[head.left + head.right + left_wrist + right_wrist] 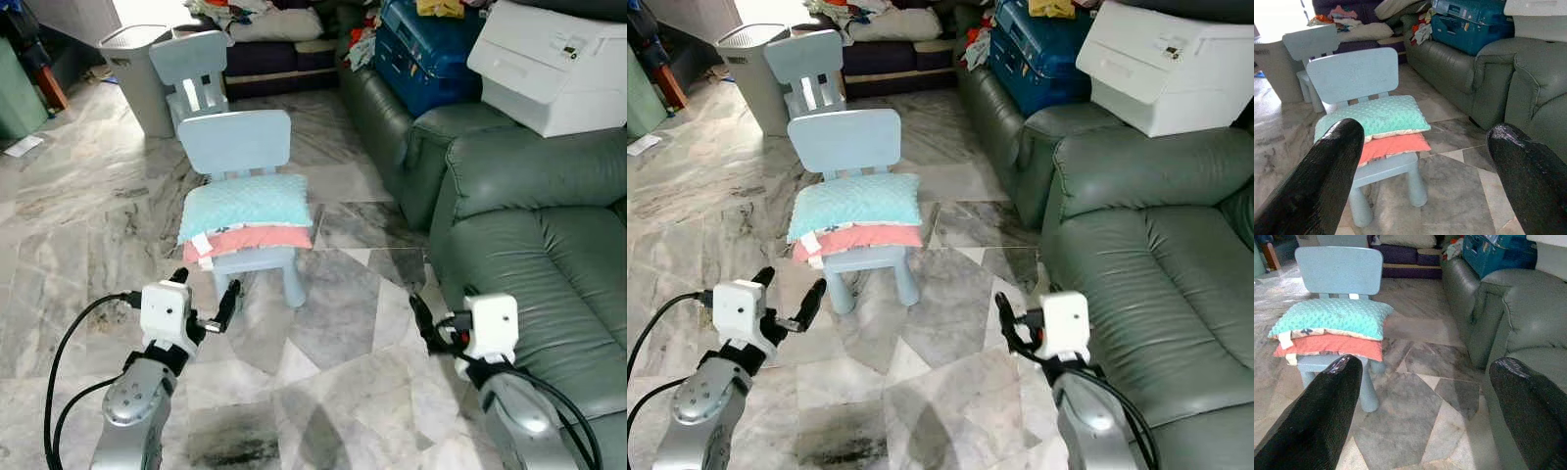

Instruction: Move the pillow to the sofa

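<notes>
Teal pillow (pixel 247 204) lies on top of a coral pillow (pixel 257 239), both stacked on the seat of a small light-blue chair (pixel 235 145) on the marble floor (pixel 333 333). Green sofa (pixel 549 255) stands to the right, apart from the chair. Left tool (pixel 203 295) hangs near the chair's front, fingers spread wide, empty. Right tool (pixel 439 313) hangs beside the sofa, wide, empty.

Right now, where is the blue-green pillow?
The teal pillow lies on a pink pillow on the small blue chair, ahead and slightly left, with the green sofa to its right.
</notes>
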